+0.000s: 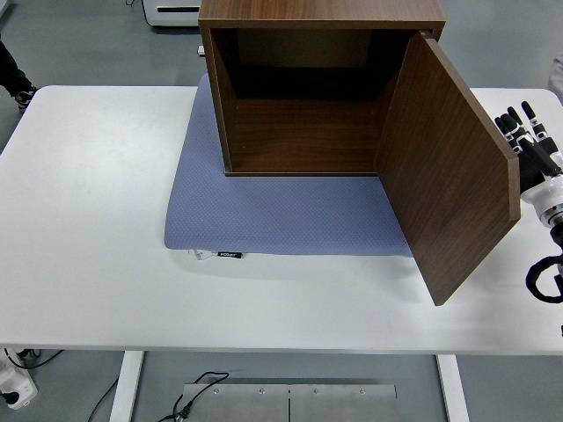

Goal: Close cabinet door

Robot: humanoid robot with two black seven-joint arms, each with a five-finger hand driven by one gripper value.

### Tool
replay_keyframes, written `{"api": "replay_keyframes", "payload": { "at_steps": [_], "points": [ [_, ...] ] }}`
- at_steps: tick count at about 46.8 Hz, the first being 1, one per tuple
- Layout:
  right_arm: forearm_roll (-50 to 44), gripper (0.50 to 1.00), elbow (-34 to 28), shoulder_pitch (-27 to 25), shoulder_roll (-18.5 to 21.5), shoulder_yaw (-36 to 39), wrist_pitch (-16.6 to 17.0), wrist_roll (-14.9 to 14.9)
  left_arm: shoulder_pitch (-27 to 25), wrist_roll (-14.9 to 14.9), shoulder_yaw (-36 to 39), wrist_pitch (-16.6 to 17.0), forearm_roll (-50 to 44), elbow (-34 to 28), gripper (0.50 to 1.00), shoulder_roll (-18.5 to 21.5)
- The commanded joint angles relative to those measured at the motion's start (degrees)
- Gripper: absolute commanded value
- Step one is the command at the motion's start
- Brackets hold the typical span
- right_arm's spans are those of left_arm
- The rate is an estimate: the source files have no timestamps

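Observation:
A dark wooden cabinet (308,88) stands at the back middle of the table on a blue-grey mat (264,211). Its inside looks empty. The cabinet door (444,171), hinged on the right side, stands wide open and swings out toward the table's near right. My right hand (528,141) is just behind the door's outer face, near its free edge, with its fingers held straight and spread. It holds nothing. Whether it touches the door is unclear. The left arm is out of sight.
The white table (88,220) stretches left and in front of the mat. Part of a person (10,75) shows at the top left edge. A white appliance (171,10) stands on the floor behind the table.

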Motion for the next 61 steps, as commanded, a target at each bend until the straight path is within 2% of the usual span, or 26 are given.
{"api": "replay_keyframes", "payload": {
  "at_steps": [1,35,46,61],
  "points": [
    [0.00,1.000,0.10,-0.08,-0.01,0.00,0.00,-0.04,0.00,0.01,0.08,0.01,-0.01,-0.01,1.000,0.00],
    [0.00,1.000,0.27,-0.70,-3.08,0.00,0.53,-0.21,0.00,0.01,0.08,0.01,0.07,-0.01,1.000,0.00],
    [0.09,1.000,0.53,-1.75,-5.63,0.00,1.84,-0.30,0.00,0.01,-0.01,0.01,0.07,-0.01,1.000,0.00],
    [0.09,1.000,4.49,-9.66,-10.99,2.37,5.62,-0.30,0.00,0.01,-0.01,0.01,-0.01,-0.01,1.000,0.00]
  ]
}}
